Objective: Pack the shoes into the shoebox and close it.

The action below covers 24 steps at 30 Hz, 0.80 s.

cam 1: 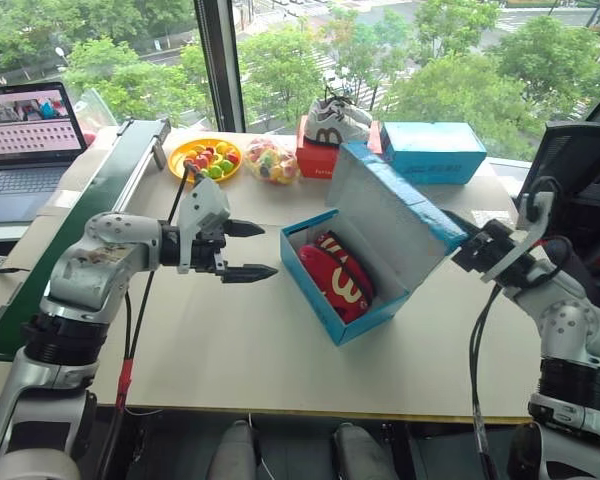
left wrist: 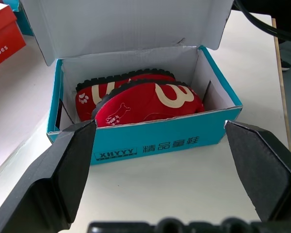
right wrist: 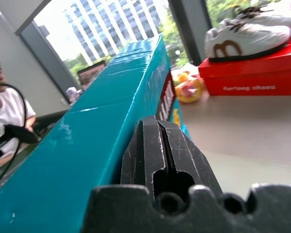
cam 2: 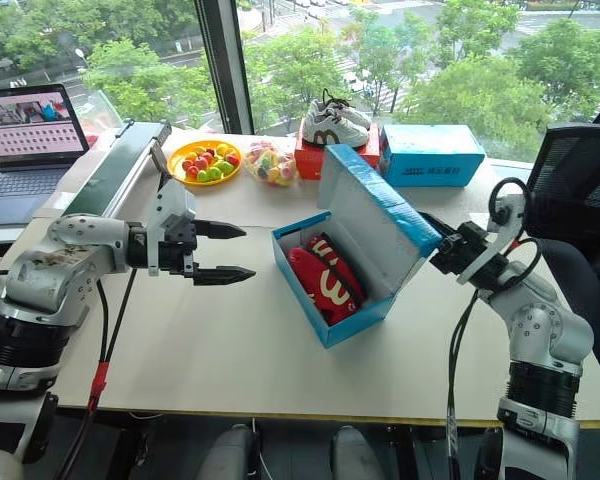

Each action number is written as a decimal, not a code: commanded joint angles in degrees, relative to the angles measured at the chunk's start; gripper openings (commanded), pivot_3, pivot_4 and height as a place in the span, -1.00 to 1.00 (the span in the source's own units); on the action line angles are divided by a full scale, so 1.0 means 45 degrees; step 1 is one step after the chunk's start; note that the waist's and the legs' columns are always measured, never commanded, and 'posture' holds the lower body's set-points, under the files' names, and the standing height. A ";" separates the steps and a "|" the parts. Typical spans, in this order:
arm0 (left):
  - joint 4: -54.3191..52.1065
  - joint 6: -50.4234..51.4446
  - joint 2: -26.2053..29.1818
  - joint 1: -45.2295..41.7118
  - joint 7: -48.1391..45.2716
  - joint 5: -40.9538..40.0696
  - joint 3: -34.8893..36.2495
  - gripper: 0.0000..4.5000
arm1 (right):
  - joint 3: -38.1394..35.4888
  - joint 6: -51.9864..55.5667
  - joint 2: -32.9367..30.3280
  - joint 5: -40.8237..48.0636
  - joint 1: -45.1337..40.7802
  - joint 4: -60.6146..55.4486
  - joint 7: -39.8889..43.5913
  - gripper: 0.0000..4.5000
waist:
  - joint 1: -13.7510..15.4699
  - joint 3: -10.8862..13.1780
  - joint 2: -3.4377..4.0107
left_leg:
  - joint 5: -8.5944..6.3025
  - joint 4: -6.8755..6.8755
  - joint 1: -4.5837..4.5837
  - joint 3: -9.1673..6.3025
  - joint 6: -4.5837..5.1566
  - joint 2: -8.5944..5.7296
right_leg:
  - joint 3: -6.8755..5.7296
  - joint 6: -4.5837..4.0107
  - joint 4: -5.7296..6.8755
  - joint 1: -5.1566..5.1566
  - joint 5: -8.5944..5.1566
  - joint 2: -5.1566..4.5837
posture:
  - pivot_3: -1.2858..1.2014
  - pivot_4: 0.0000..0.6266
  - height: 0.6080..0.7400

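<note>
Left gripper spread wide, right gripper closed

Bright daylight pours in through the windows behind the worktop. Shadows are soft. Sky glares white in the right wrist view.

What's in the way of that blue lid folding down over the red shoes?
Nothing visible. The red shoes lie inside the shoebox, below its rim, and the lid stands tilted open above them. The open left claw hangs apart from the box; the shut right claw is at the lid's outer face.
</note>
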 commanded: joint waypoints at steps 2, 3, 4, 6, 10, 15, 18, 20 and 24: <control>-0.0868 0.0402 0.0300 0.0197 0.0334 -0.0524 0.0994 1.00 | 0.1035 0.0495 -0.0619 0.0183 -0.1308 -0.0575 0.0461 -0.98 | -0.0041 0.0000 0.0000 | 0.0000 0.0001 -0.0001 0.0003 0.0000 0.0000 | 0.0004 0.0000 0.0000 -0.0005 0.0000 0.0000 | 0.03 -0.52 1.00; -0.0997 0.0486 0.0344 0.0312 0.0434 -0.0567 0.1109 1.00 | 0.1365 0.0514 -0.0670 0.0100 -0.1637 -0.0427 0.0636 -0.98 | -0.0058 0.0000 0.0000 | 0.0000 0.0002 -0.0001 0.0004 0.0000 0.0001 | 0.0007 0.0000 0.0002 -0.0008 0.0000 0.0000 | 0.03 -0.52 1.00; -0.1159 0.0561 0.0423 0.0482 0.0513 -0.0635 0.1229 1.00 | 0.1748 0.0504 -0.0702 -0.0018 -0.1964 -0.0274 0.0842 -0.98 | -0.0062 0.0000 0.0000 | 0.0000 -0.0001 0.0001 0.0004 0.0001 0.0004 | 0.0005 0.0000 0.0002 -0.0009 0.0000 0.0003 | 0.03 -0.52 1.00; -0.1509 0.0754 0.0513 0.0816 0.0741 -0.0749 0.1458 1.00 | 0.2614 0.0463 -0.0744 -0.0350 -0.2700 0.0173 0.1347 -0.98 | -0.0072 0.0000 0.0000 | 0.0000 -0.0003 0.0004 0.0003 0.0001 0.0006 | 0.0006 0.0000 0.0002 -0.0009 0.0000 0.0006 | 0.03 -0.52 1.00; -0.2283 0.1173 0.0559 0.1509 0.1281 -0.1037 0.1933 1.00 | 0.4090 -0.0177 -0.0496 -0.1292 -0.4294 0.1842 0.2482 -0.98 | -0.0026 0.0003 -0.0005 | 0.0000 0.0003 -0.0001 0.0004 0.0001 0.0005 | 0.0002 -0.0005 0.0000 -0.0007 0.0003 0.0003 | 0.03 -0.52 1.00; -0.3356 0.1722 0.0313 0.2583 0.2302 -0.1444 0.2447 1.00 | 0.5845 -0.2307 0.0678 -0.3306 -0.6197 0.5596 0.3920 -0.98 | -0.0011 0.0004 -0.0007 | 0.0000 0.0006 -0.0006 0.0002 0.0001 0.0005 | -0.0004 -0.0030 -0.0001 -0.0010 0.0018 0.0003 | 0.03 -0.52 1.00; -0.4015 0.1968 0.0090 0.3178 0.2901 -0.1635 0.2542 1.00 | 0.6509 -0.3912 0.1643 -0.4495 -0.6934 0.8185 0.4459 -0.98 | 0.0007 0.0005 -0.0009 | 0.0000 0.0004 -0.0011 -0.0001 0.0001 0.0006 | -0.0009 -0.0040 0.0000 -0.0014 0.0024 0.0003 | 0.03 -0.52 1.00; -0.4419 0.2131 -0.0068 0.3532 0.3315 -0.1792 0.2639 1.00 | 0.6905 -0.5000 0.2295 -0.5315 -0.7347 0.9860 0.4687 -0.98 | -0.0006 0.0006 -0.0011 | 0.0000 0.0009 -0.0013 0.0001 0.0000 0.0005 | -0.0009 -0.0044 -0.0001 -0.0015 0.0026 0.0002 | 0.03 -0.52 1.00; -0.5107 0.2442 -0.0478 0.3994 0.4106 -0.2043 0.2725 1.00 | 0.7397 -0.6949 0.3208 -0.6819 -0.7814 1.2764 0.4741 -0.98 | 0.0004 0.0007 -0.0012 | 0.0002 0.0009 -0.0015 -0.0004 -0.0002 0.0005 | -0.0014 -0.0048 0.0006 -0.0015 0.0029 0.0002 | 0.03 -0.52 1.00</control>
